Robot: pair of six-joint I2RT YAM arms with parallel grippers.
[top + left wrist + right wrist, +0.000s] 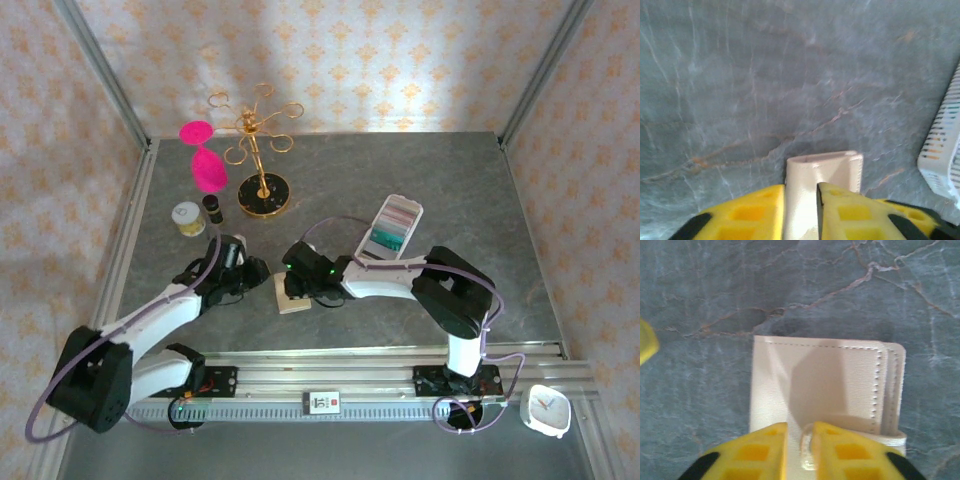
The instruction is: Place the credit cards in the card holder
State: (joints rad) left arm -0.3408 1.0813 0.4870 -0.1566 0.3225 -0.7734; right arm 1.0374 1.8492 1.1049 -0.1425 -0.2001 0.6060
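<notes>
Near table centre, left gripper (pixel 801 189) and right gripper (pixel 800 427) straddle the cream card holder (pixel 815 375), jaws slightly parted, pinch unclear, likely readying it; next, fetch credit cards (pixel 388 238) from the white tray (pixel 405 200) at two o'clock.

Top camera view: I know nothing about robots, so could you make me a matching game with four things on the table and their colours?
Things:
1. card holder
2. branched stand
3. hourglass-shaped object
4. small bottle

Colours:
A. pink
B. black
C. cream
D. gold

Pairs: 1-C, 2-D, 3-A, 4-B
</notes>
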